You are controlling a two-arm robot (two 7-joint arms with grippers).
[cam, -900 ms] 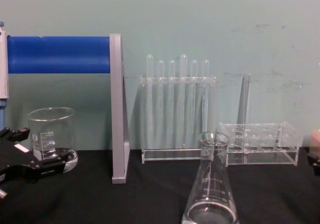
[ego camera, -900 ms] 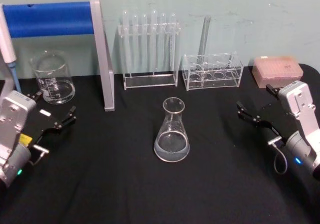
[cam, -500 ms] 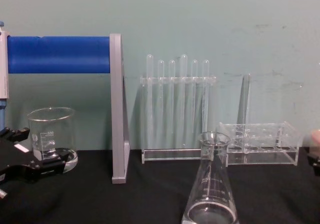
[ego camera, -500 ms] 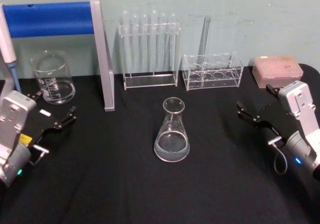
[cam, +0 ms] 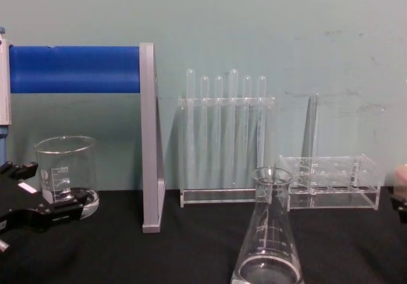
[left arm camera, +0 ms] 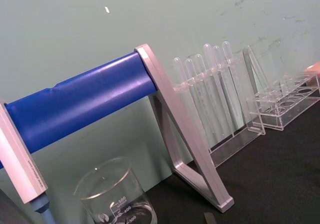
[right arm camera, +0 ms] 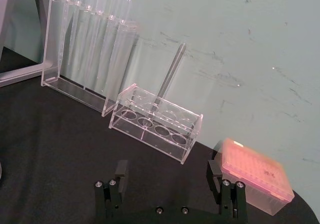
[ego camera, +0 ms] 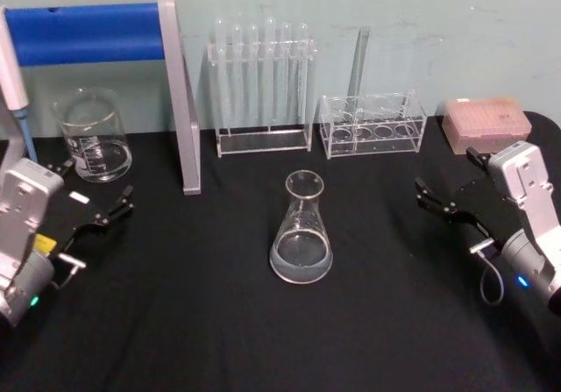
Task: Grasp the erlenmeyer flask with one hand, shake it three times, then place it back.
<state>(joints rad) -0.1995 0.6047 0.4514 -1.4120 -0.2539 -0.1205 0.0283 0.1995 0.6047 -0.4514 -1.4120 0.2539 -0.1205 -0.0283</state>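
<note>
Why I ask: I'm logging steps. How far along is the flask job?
Done: nothing; the clear glass conical flask stands ungrasped on the black table. In hand: nothing; the black left gripper and black right gripper sit open, apart from it. Left: grasp, three shakes, replacement.

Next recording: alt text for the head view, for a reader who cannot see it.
A flask with a little clear liquid stands upright in the middle of a black table. The left gripper and right gripper rest open at either side, apart from it. Behind stand a beaker, a tall test tube rack, a low rack and a pink box.
</note>
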